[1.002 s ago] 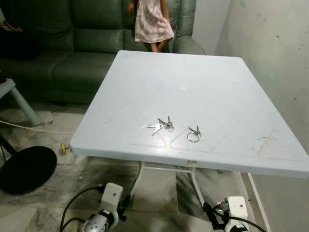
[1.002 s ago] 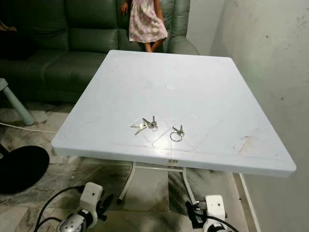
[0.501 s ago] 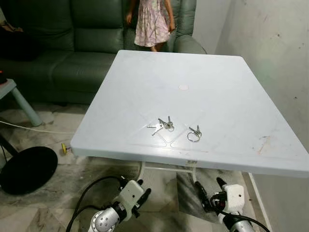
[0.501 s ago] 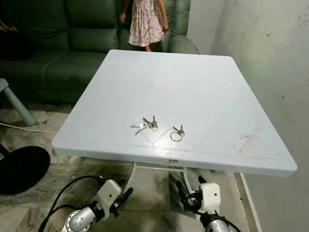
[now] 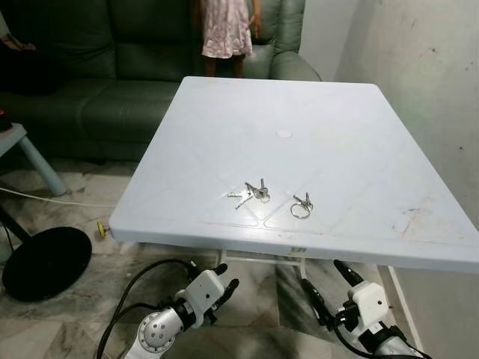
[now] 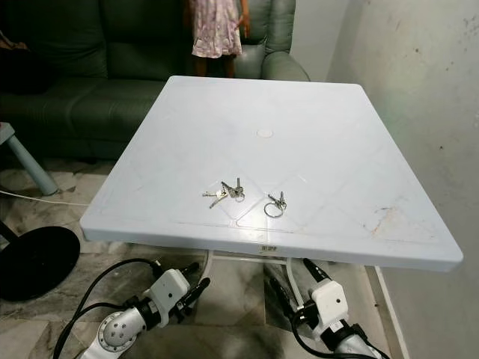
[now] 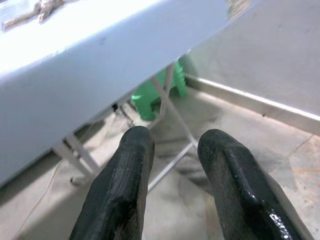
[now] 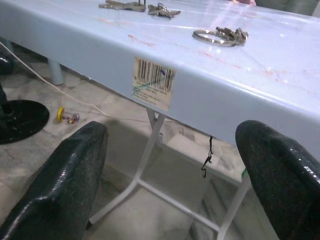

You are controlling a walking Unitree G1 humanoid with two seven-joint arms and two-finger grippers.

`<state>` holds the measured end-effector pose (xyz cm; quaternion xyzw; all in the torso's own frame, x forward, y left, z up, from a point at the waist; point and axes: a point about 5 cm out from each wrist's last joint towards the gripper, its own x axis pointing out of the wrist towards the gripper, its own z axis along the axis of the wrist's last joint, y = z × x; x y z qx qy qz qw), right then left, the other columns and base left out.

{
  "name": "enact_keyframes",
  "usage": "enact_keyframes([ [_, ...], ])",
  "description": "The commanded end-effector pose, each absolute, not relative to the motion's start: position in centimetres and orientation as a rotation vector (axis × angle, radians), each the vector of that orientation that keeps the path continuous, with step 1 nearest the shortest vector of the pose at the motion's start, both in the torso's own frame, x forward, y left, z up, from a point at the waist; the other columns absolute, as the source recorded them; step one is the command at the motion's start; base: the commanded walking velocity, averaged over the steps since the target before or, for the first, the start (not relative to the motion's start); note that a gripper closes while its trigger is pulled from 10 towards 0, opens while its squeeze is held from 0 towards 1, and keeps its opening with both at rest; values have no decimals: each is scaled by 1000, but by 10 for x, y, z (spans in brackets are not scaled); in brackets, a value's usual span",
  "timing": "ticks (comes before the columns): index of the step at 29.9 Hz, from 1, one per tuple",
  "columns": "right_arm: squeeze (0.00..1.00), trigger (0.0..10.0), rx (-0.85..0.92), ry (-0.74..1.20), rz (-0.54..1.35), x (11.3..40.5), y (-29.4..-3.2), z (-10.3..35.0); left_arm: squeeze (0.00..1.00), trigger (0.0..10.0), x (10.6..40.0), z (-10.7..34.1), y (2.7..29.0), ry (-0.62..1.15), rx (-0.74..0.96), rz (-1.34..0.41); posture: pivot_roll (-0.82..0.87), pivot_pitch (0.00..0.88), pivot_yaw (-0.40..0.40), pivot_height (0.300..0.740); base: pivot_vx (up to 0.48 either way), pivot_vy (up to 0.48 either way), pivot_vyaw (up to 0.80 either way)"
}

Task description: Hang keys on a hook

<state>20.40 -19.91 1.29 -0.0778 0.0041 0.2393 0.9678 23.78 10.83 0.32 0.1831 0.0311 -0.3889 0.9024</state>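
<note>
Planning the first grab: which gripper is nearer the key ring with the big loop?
Right. The right gripper sits just below the key ring; the left gripper is off to its left.

This is a lived-in home, a sitting room by the look of it. A dark green leather sofa [image 5: 97, 67] runs along the far side, and a person in a pink patterned dress [image 5: 224, 30] stands against it. A white plastic folding table [image 5: 359, 127] on thin metal legs sits close to a scuffed, stained plaster wall [image 5: 426, 67]. The floor [image 5: 82, 187] is marble-patterned tile, with a cable trailing across it, a round black base [image 5: 45, 262] and a green plastic stool [image 7: 150, 92] under the table
</note>
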Motion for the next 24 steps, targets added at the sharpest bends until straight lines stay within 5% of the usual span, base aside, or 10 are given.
enact_keyframes([
  [1,0,10000,-161,-37,488,210,-198,22,0,10000,237,9,104,16,395,-841,75,0,-9,736,0,0,0],
  [13,0,10000,-91,-101,451,230,-184,38,0,10000,243,20,101,-36,400,-818,91,0,-14,736,0,0,0],
  [24,0,10000,-27,-139,383,246,-185,55,0,10000,275,57,115,-116,211,-578,104,0,-25,736,0,0,0],
])
